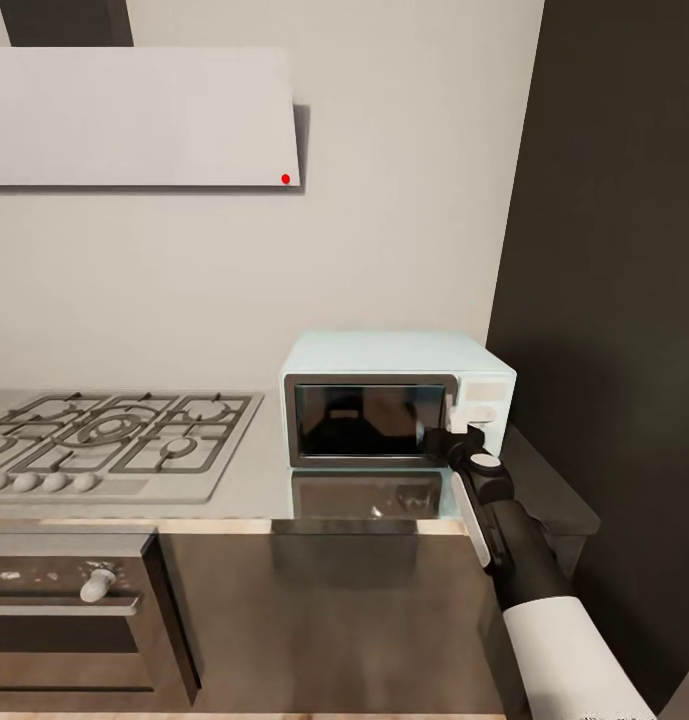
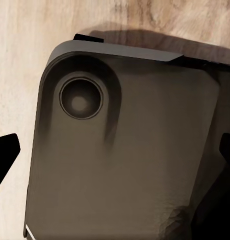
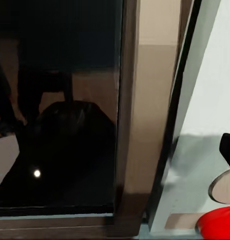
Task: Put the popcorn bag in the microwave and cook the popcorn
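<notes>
Head view: the microwave (image 1: 398, 400) stands on the countertop (image 1: 254, 480), beside the cooktop (image 1: 114, 440) and close against a dark wall panel (image 1: 604, 300). Its glass door (image 1: 369, 420) looks closed or all but closed. The right gripper (image 1: 446, 440) sits at the door's right edge, next to the knob panel (image 1: 481, 410).

Right wrist view: the camera looks at the dark glass (image 3: 54, 115), the door's brown frame strip (image 3: 135, 125) and the pale panel (image 3: 205, 150), with a red knob (image 3: 220, 225) at the panel's foot. One dark fingertip (image 3: 229, 152) shows against the panel. Whether the fingers are spread or closed on the door edge cannot be told.

The popcorn bag cannot be made out with certainty. A dark rounded mass (image 3: 64, 135) behind or reflected in the glass may be the bag or the robot's own reflection.

Step in hand, as judged: working the door at its right edge, or moving toward the knob. To do it well, the fingertip should press squarely on the door frame rather than on the glass. It should also stay off the knob until the door is seated, and the push should be gentle so the light microwave does not slide.

Pose: the right arm (image 1: 529, 580) reaches forward and up from the lower right, forearm nearly straight, wrist level with the door's lower half. In the left wrist view the left gripper's fingertips (image 2: 7, 150) stand wide apart, holding nothing, over the robot's grey base (image 2: 125, 150) above a wooden floor (image 2: 24, 45).
</notes>
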Controlling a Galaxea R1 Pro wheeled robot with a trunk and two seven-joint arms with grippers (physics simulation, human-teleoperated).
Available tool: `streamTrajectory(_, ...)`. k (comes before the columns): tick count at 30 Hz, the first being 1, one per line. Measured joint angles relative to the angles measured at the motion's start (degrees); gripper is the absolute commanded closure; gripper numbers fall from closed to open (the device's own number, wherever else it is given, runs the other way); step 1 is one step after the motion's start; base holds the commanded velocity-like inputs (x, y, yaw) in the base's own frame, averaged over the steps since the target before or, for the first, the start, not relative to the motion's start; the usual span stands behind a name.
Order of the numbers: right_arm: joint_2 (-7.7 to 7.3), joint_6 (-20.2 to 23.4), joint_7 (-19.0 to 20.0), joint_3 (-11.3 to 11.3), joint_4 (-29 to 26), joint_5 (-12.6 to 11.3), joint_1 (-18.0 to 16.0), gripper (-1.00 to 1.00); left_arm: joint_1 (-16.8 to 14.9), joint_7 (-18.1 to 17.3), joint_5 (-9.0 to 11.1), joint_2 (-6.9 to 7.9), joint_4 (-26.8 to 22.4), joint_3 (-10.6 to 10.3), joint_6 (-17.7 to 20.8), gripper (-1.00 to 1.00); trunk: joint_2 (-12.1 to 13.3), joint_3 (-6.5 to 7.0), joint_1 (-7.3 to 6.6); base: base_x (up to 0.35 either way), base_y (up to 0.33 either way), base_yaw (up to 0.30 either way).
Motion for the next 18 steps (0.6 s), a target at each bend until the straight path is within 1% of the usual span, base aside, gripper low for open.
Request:
streamTrajectory(4,0.01,-0.18,-0.16,0.05,1.87,-0.07,-0.04,-1.00,0.01,0.00,0.00,0.00,0.00,0.02,0.00,-1.00,-0.02,0.01,-0.01,0.001,-0.001,0.000)
streamTrajectory(13,0.11,-0.25,-0.46,0.07,2.06,-0.31,-0.03,-1.00,0.01,0.00,0.00,0.00,-0.01,0.03,0.00,-1.00,-0.03,0.00,-0.01,0.000,0.000,0.000)
streamTrajectory(14,0.11,-0.25,-0.47,0.07,2.06,-0.34,-0.03,1.00,0.01,0.00,0.00,0.00,-0.01,0.03,0.00,-1.00,-0.02,0.00,-0.01,0.000,0.000,0.000)
streamTrajectory(18,0.11,-0.27,-0.48,0.08,2.10,-0.40,-0.03,1.00,0.01,0.00,0.00,0.00,-0.01,0.02,0.00,-1.00,-0.03,0.00,-0.01,0.000,0.000,0.000)
